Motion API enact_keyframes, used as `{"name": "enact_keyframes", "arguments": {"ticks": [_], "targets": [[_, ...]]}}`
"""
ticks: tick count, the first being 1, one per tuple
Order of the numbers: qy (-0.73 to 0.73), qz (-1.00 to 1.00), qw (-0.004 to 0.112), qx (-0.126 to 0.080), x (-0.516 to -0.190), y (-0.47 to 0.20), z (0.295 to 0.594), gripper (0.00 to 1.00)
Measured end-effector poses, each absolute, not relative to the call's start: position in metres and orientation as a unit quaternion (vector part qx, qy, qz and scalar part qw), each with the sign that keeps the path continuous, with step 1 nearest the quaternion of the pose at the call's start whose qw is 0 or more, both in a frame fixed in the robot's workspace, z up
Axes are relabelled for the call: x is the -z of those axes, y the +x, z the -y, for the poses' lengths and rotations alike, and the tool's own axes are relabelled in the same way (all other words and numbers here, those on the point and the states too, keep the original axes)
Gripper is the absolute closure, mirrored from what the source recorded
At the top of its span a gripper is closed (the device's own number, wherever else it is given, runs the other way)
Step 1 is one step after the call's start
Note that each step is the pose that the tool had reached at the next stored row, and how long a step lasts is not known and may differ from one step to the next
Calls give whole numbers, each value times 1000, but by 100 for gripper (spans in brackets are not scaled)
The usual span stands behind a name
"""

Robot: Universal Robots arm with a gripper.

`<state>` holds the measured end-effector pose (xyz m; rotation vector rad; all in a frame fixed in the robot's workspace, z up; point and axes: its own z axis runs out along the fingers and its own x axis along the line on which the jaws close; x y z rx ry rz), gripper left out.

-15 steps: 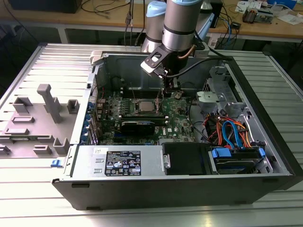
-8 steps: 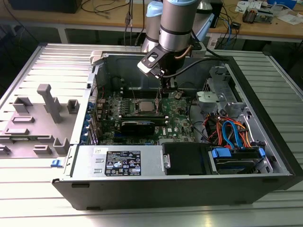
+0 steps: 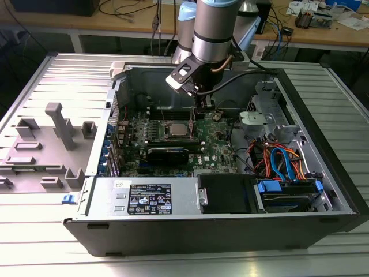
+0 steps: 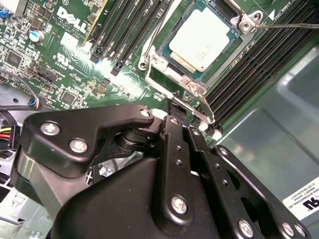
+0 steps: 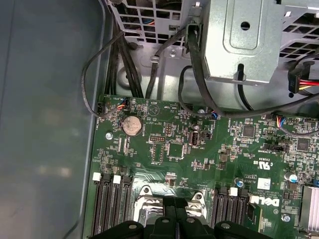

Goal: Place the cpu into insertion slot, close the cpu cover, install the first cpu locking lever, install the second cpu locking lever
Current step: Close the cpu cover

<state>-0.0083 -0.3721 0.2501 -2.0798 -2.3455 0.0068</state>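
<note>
Silvery-grey cpu [image 4: 204, 42] sits flat in the insertion slot [image 4: 185, 71] on the green motherboard [image 4: 65, 74], w/ the cpu cover [image 4: 169, 69] still raised open on the gripper's side so the chip's metal top is uncovered. Gripper [image 4: 175, 104] is just beside the socket's edge. Its black fingers [image 5: 168, 214] are pressed together w/ barely a gap, tip touching a thin wire locking lever [image 4: 199, 112] that runs along that side of the socket; can't tell if the wire is pinched btw them or only pushed. A second lever [image 4: 291, 25] shows as a thin rod at the socket's far corner, apart from the gripper. Long black memory slots [image 4: 124, 30] flank the socket on both sides. In the first wrist view a round coin cell [image 5: 132, 125] sits on the board beyond the fingers, & black cables [image 5: 199, 64] drop from a grey metal drive cage [image 5: 244, 40]. In the exterior view the arm [image 3: 210, 34] reaches down into the open PC case [image 3: 173, 236], which lies on its side on a ribbed metal worktop [image 3: 57, 69]. A grey plastic fixture [image 3: 57, 130] stands toward the exterior view's left, blue & orange cables [image 3: 282, 161] bunch toward its right, & a labelled power supply [image 3: 150, 199] sits along the case's near edge.
</note>
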Motion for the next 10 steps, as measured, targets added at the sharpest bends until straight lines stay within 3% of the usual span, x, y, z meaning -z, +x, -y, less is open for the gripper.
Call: {"name": "enact_keyframes", "arguments": {"ticks": [10], "targets": [[-663, 748, 3, -2, -250, -10, 372, 89]]}}
